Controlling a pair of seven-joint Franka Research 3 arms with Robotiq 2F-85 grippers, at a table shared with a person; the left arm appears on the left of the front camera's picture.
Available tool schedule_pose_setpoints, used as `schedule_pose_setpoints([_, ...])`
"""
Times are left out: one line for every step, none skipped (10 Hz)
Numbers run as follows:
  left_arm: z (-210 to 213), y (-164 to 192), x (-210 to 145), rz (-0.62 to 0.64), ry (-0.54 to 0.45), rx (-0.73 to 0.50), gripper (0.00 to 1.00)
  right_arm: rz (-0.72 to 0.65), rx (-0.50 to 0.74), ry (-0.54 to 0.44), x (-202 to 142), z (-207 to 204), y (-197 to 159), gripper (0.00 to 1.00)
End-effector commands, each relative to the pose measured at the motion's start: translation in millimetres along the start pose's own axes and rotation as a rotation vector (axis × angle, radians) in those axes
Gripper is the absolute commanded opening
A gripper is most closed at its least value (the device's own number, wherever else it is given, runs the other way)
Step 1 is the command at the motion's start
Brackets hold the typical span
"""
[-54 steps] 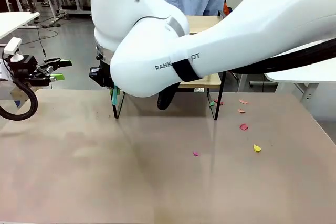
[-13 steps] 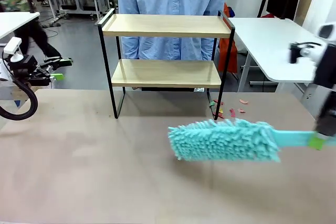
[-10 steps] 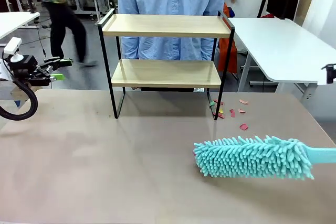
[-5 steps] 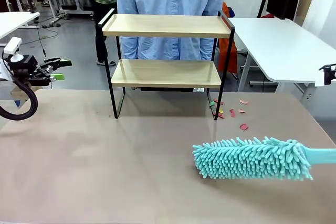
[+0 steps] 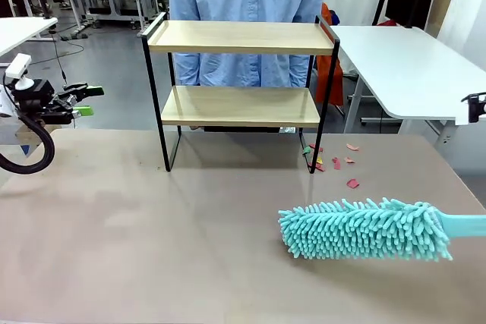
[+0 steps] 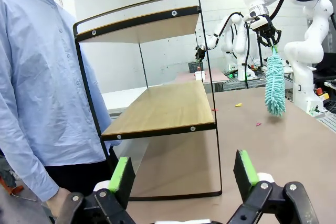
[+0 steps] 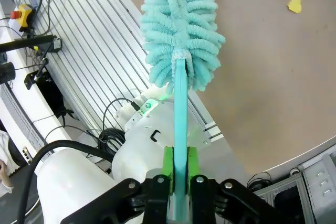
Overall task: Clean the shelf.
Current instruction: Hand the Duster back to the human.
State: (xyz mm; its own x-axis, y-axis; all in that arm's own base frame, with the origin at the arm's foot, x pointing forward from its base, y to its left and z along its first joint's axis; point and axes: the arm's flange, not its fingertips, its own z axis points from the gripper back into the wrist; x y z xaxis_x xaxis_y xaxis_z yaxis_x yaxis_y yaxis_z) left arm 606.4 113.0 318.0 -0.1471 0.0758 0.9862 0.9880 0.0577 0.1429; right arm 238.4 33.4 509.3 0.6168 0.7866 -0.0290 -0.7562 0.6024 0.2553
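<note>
With the shelf at upper centre and the right gripper clamped on the teal duster low at right, the left gripper spread empty, a careless sweep could push the light rack over.

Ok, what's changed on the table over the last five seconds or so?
The right arm, which was reaching across in front of the shelf, pulled back to the right, carrying the teal duster out over the table. The right gripper stays shut on its handle. The left gripper stayed open and parked; shelf unmoved, but more paper scraps now lie by its right front leg.
</note>
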Motion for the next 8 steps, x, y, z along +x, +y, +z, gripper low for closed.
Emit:
schedule_pose_setpoints([-0.1,-0.5,3.1,-0.015,-0.001,0.000,1.00,-0.012,0.005,-0.010,3.4,5.3,0.7,0.13])
schedule_pose_setpoints([-0.1,-0.5,3.1,-0.015,-0.001,0.000,1.00,-0.012,0.005,-0.010,3.4,5.3,0.7,0.13])
schedule_pose_setpoints([0.0,0.0,0.0,0.000,0.000,0.000,1.00,-0.012,0.005,-0.010,3.4,5.3,0.7,0.13])
schedule_pose_setpoints([-10.7,-4.3,8.5,0.006,-0.002,0.011,1.00,0.000,0.000,0.000,0.0,0.0,0.0,0.13])
schedule_pose_setpoints([-29.9,-13.8,18.3,0.007,0.042,0.023,1.00,0.068,0.004,-0.065,2.7,12.0,-17.2,0.13])
schedule_pose_setpoints([-46.1,-30.9,28.8,0.012,0.054,0.007,1.00,0.123,-0.001,-0.113,7.3,19.3,-36.2,0.13])
schedule_pose_setpoints([-59.1,-50.0,39.6,0.033,0.048,0.022,1.00,0.183,-0.004,-0.161,12.8,22.6,-51.4,0.13])
schedule_pose_setpoints([-72.1,-71.2,49.0,0.054,0.061,0.022,1.00,0.229,-0.007,-0.206,18.6,25.8,-65.3,0.13])
